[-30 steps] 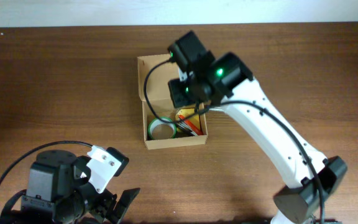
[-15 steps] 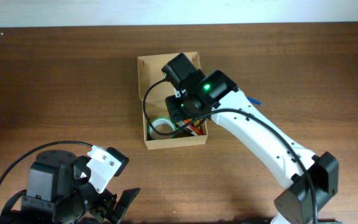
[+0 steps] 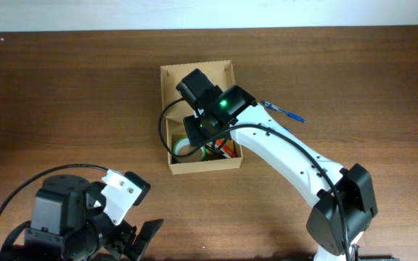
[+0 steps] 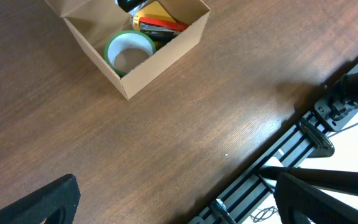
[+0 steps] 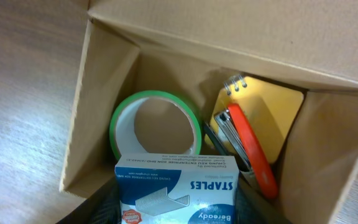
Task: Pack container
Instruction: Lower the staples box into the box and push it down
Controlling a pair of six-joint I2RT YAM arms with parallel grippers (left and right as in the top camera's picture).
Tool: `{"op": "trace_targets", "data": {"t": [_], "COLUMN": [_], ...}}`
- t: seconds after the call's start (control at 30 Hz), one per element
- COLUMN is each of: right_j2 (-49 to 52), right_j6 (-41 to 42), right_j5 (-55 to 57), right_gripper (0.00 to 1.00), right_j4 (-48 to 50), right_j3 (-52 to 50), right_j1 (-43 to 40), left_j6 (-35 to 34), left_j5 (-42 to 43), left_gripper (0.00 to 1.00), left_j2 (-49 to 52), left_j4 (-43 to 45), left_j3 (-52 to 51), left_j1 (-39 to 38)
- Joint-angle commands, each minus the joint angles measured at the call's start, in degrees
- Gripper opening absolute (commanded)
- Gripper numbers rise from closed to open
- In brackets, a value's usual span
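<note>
Left claw [image 4: 176, 186] low over near-left corner of table [image 3: 64, 94], jaws wide apart, empty. Container [image 3: 205, 165] mid-table, nearer far edge, lid flap open. Inside: green tape roll [image 5: 156, 127] against left wall; red stapler [image 5: 250, 152] lying on yellow spiral notepad [image 5: 272, 109]. Right claw [image 5: 178, 208] clamped on blue-white staples box [image 5: 178, 183], over container, overlapping tape roll. Blue pen [image 3: 283, 111] on table, just right of container.

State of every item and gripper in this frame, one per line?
container: lid open.
staples box: held over container by right gripper.
tape roll: flat inside container.
stapler: inside, on notepad.
pen: on table, outside container.
left gripper: open, empty.
</note>
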Motion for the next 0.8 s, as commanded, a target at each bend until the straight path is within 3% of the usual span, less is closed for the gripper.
{"op": "trace_targets", "data": {"t": [0.0,0.77], "right_j2": [0.96,4.85], "right_j6": [2.21,4.20], "right_j5": [-0.57,1.40], "right_gripper": [0.50,0.50], "right_j4": [0.90,10.71], "right_j3": [-0.22,-1.05], "right_j1": [0.55,0.44], "left_j6": [-0.57,-0.57], "left_j5": [1.01,1.01], "left_gripper": [1.00,0.99], "left_j2": [-0.04,-0.04], "left_j4": [0.00,-0.02], "left_j3": [0.63,0.63], "left_j1": [-0.02,-0.02]}}
